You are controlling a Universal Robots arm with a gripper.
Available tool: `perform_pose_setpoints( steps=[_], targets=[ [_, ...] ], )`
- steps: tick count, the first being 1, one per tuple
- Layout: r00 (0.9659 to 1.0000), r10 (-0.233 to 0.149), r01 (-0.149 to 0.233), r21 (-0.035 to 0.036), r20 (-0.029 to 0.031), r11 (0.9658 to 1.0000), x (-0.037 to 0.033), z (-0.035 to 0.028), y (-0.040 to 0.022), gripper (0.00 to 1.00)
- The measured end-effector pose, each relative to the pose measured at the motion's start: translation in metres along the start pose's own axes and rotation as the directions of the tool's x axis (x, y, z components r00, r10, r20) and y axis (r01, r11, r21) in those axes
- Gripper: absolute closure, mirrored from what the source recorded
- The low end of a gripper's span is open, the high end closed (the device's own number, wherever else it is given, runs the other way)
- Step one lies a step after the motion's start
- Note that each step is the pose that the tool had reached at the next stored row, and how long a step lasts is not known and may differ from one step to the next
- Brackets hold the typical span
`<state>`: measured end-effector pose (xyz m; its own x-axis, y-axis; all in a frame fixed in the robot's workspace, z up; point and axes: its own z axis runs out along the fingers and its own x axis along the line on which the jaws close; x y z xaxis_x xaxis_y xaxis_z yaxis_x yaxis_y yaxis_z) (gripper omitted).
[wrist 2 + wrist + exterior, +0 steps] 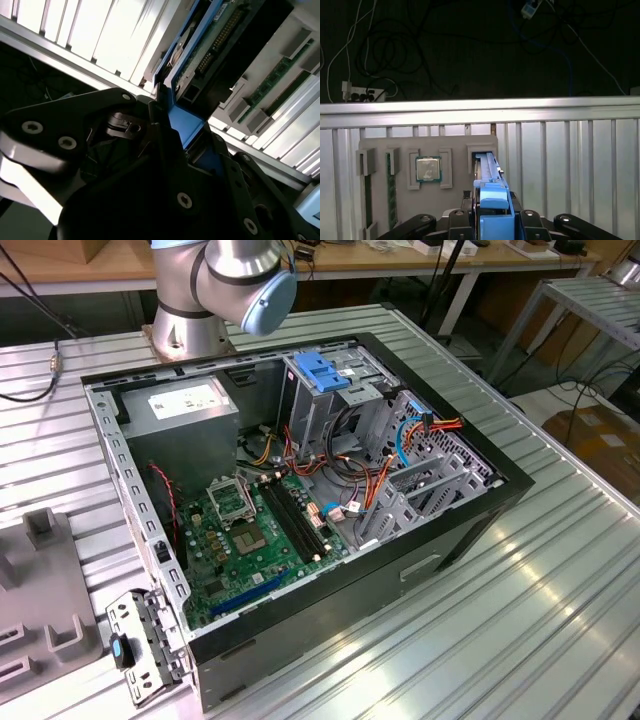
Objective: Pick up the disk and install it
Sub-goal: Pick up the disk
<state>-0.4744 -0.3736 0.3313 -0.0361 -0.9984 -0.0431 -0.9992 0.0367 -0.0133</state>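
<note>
In the first wrist view the disk [488, 167] stands on edge in a slot of a grey holder tray [451, 197], its blue carrier edge [494, 201] facing the camera. My gripper [493, 219] is shut on it, with a black finger pressed to each side of the blue carrier. The second wrist view shows the disk's [207, 47] circuit-board side and connector, with the blue carrier [184, 119] pinched in my gripper [172, 127]. In the exterior view the arm's base [215, 290] stands behind the open computer case [470, 525].
The case holds a metal drive cage with a light-blue latch [322, 370], a grey power supply [190, 405], a motherboard [250, 530] and loose cables [420, 430]. The grey tray [40, 580] also carries a processor [428, 168] and memory sticks [391, 187]. The table is slatted aluminium [540, 610].
</note>
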Motion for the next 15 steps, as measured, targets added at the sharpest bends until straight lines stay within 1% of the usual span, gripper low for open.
perform_pose_setpoints(
  steps=[3, 4, 6, 7, 8, 15],
  targets=[
    [1.0000, 0.000, 0.000, 0.0002, 0.0001, 1.0000, -0.0003, -0.0067, -0.0001, 0.63],
    [1.0000, 0.000, 0.000, 0.0001, 0.0001, 1.0000, -0.0005, -0.0106, -0.0001, 0.63],
    [1.0000, 0.000, 0.000, 0.0001, 0.0001, 1.0000, -0.0006, -0.0142, -0.0002, 0.63],
    [1.0000, 0.000, 0.000, 0.0001, 0.0001, 1.0000, -0.0008, -0.0181, -0.0002, 0.63],
    [1.0000, 0.000, 0.000, 0.0002, 0.0001, 1.0000, -0.0008, -0.0199, -0.0003, 0.63],
    [1.0000, 0.000, 0.000, 0.0002, 0.0001, 1.0000, -0.0009, -0.0203, -0.0003, 0.63]
  ],
)
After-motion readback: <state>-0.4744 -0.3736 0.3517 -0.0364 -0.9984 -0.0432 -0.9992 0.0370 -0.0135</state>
